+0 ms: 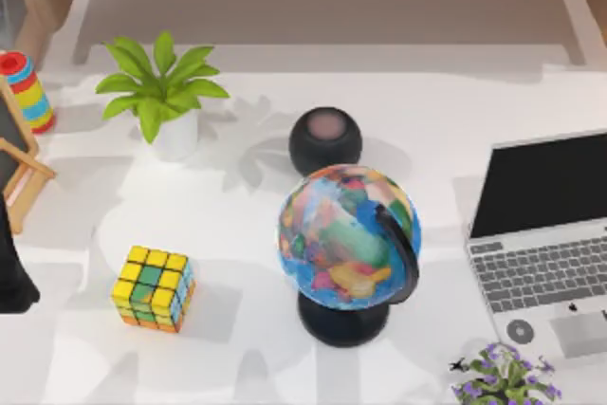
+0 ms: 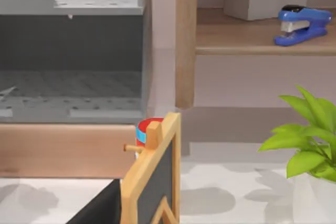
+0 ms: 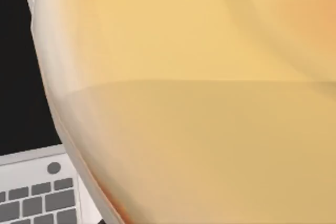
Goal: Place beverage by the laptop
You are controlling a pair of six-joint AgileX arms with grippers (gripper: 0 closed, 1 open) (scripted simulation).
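The silver-grey laptop (image 1: pixel 541 267) stands open at the table's right edge, its black screen facing the front. The right wrist view sits very close to a pale yellow-orange beverage (image 3: pixel 199 103). Just behind it are the laptop's (image 3: pixel 37 192) black screen and grey keys. Whether anything grips the beverage is hidden. A dark part of my left arm (image 1: pixel 11 272) rests at the table's left edge, far from the laptop.
A globe (image 1: pixel 348 239) on a black stand is mid-table, with a dark round speaker (image 1: pixel 325 139) behind it. A colour cube (image 1: pixel 154 288) lies front left, a potted plant (image 1: pixel 163 92) back left. A purple flower (image 1: pixel 503 377) stands before the laptop. A chalkboard easel (image 2: pixel 152 182) is at the left.
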